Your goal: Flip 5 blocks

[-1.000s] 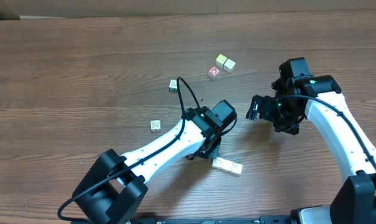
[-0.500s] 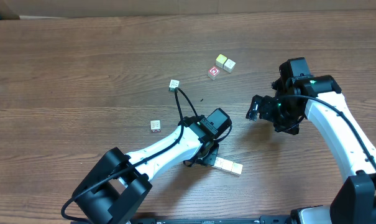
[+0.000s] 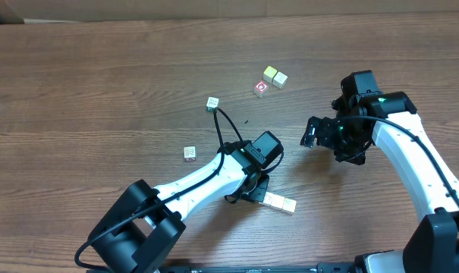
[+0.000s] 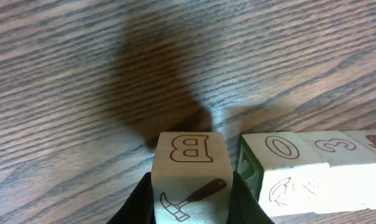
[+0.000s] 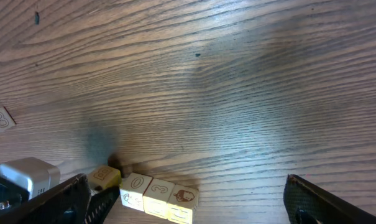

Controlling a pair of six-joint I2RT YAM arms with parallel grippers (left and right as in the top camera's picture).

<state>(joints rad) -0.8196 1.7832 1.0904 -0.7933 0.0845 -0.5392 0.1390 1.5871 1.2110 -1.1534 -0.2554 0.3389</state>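
Judging by the layout, the job looks past halfway. A row of three blocks point(image 3: 278, 202) sits side by side near the front edge of the bench point(image 3: 77, 68), probably dealt with. A fourth, the B block point(image 4: 191, 168), stands just beside the row's end, on the left arm's side. Several pale cubes lie well apart toward the bench's middle, so at least one flip seems left. The left claw point(image 3: 253, 194) pinches the B block by its sides. The right claw point(image 3: 311, 133) gapes wide, empty, well clear of the row
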